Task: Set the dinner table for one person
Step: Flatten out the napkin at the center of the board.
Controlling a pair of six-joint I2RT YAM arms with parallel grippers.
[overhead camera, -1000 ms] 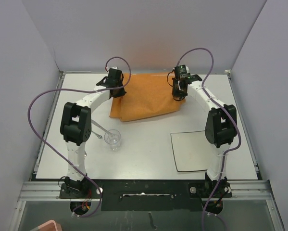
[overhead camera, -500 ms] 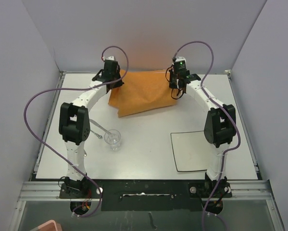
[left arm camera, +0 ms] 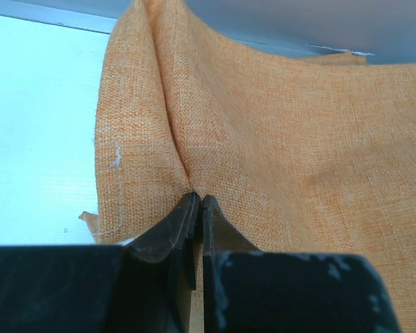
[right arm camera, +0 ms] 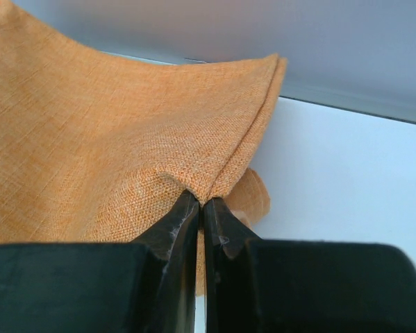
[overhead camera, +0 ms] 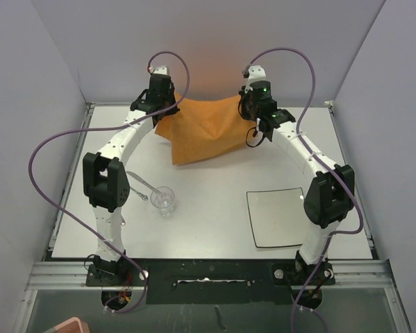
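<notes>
An orange cloth mat point(overhead camera: 204, 128) hangs lifted over the far middle of the white dinner table point(overhead camera: 208, 201). My left gripper point(overhead camera: 167, 105) is shut on the mat's far left corner; in the left wrist view point(left arm camera: 198, 198) its jaws pinch a fold of the cloth point(left arm camera: 277, 139). My right gripper point(overhead camera: 246, 105) is shut on the mat's far right corner; in the right wrist view point(right arm camera: 201, 199) its jaws pinch the cloth point(right arm camera: 110, 139). The mat's near edge sags down toward the table.
A small clear glass point(overhead camera: 163, 200) stands at the left, with metal cutlery point(overhead camera: 142, 184) lying beside it. A square white plate point(overhead camera: 277, 216) lies at the near right. Grey walls close in the table at the back and sides.
Both grippers have moved toward the back wall and upward with the mat's corners. The mat has risen off the table and now hangs between them.
</notes>
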